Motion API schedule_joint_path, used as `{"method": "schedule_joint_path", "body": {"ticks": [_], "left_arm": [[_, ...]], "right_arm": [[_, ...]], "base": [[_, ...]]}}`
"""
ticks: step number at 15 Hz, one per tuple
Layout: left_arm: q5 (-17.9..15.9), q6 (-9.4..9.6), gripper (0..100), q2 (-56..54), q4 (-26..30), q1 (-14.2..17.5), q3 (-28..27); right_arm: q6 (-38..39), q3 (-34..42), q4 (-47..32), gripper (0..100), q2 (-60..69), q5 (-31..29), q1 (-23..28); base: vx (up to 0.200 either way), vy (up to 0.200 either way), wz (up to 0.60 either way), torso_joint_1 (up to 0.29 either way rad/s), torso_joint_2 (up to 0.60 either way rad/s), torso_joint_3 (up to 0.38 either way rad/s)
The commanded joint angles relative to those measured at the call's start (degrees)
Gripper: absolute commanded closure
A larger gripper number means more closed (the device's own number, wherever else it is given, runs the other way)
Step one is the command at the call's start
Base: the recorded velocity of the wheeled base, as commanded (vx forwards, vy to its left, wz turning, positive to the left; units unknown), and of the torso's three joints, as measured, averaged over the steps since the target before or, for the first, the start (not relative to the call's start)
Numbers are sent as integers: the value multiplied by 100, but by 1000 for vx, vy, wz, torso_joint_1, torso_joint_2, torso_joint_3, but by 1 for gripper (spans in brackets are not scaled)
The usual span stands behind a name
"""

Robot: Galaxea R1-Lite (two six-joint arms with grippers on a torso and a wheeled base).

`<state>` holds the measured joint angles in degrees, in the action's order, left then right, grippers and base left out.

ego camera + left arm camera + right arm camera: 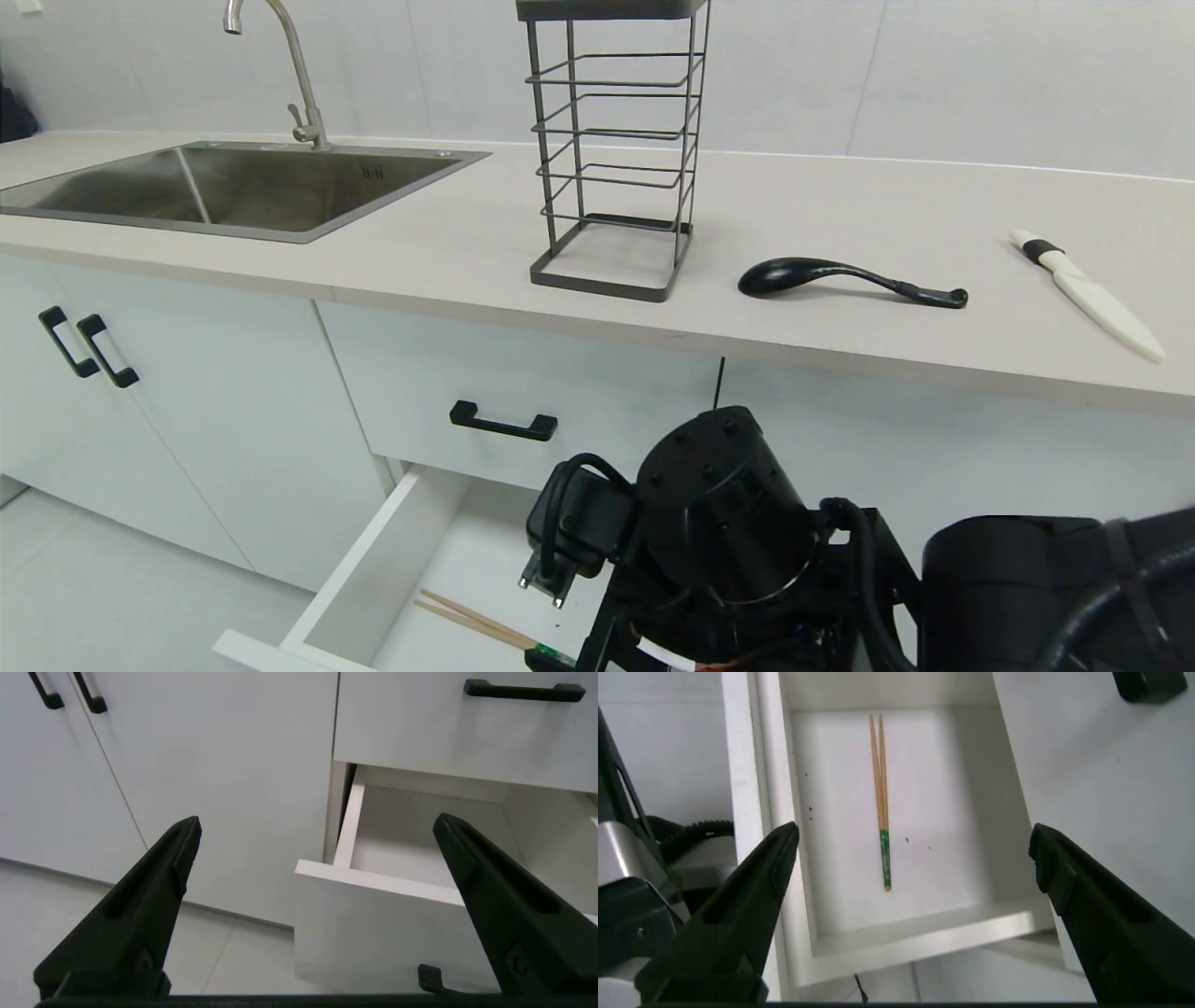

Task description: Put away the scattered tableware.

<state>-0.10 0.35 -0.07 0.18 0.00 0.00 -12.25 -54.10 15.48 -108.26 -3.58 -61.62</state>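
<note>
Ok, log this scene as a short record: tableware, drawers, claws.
chopsticks: lying in the open drawer
ladle: on the counter, right of the rack
knife: on the counter, far right
upper drawer: shut
left claw: open, empty, facing the open drawer's corner
right claw: open, empty, above the chopsticks
not yet put away: ladle, knife
</note>
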Motion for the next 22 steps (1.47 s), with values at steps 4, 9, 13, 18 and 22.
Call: {"method": "schedule_joint_path", "body": {"ticks": [4,9,13,18,22], "left_arm": [[1,0,0,7,-1,0,0],[1,0,0,7,-1,0,0],[1,0,0,7,-1,0,0],[1,0,0,7,-1,0,0],[1,0,0,7,-1,0,0]], "right_arm": [[-120,743,983,0,165,-28,10],[-533,1007,1282,0,148,-28,19],[-533,1095,1282,0,148,-28,10],[-533,1147,1282,0,148,-28,1],[-524,1147,1273,0,139,-28,1]], "base": [[0,0,0,0,0,0],[0,0,0,2,-58,-87],[0,0,0,28,-438,-353],[0,0,0,111,-455,-351],[0,0,0,143,-474,-336]]}}
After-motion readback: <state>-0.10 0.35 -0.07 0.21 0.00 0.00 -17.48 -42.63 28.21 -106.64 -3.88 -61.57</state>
